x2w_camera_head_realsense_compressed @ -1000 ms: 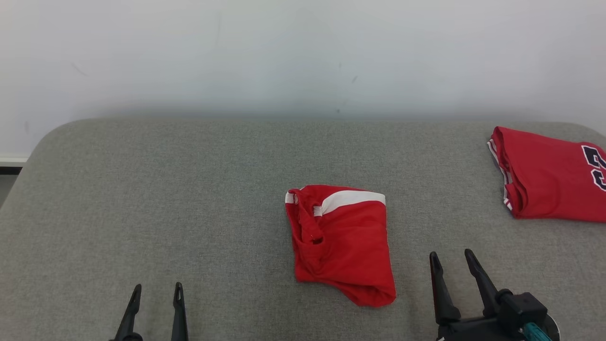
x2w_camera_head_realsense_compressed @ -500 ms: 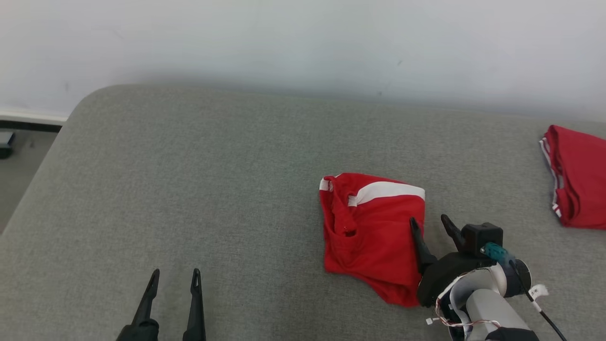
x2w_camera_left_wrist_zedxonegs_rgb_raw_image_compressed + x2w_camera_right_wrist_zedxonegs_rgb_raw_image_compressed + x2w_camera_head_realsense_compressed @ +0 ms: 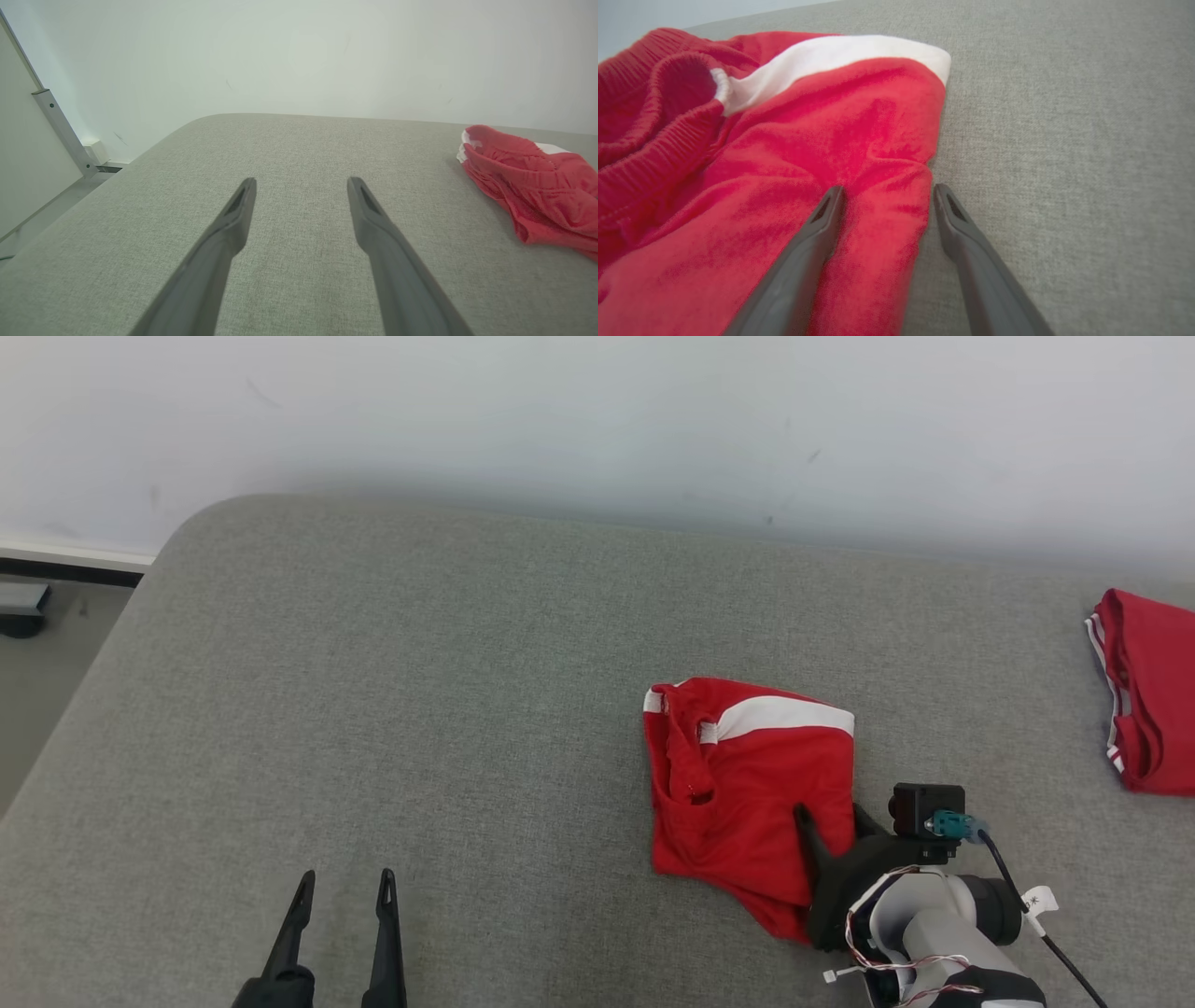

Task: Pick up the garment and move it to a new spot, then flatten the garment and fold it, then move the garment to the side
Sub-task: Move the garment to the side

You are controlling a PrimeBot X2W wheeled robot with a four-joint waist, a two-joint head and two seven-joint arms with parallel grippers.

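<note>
As the head view has it, the right claw stands spread over the shorts — their edge lies between its fingers; the left claw is spread too, shorts well off. Right wrist view: cloth looks soft, light — pinch that edge.

No readable text or numbers, white tag too small to read

Grey fabric table, plain white wall
</note>
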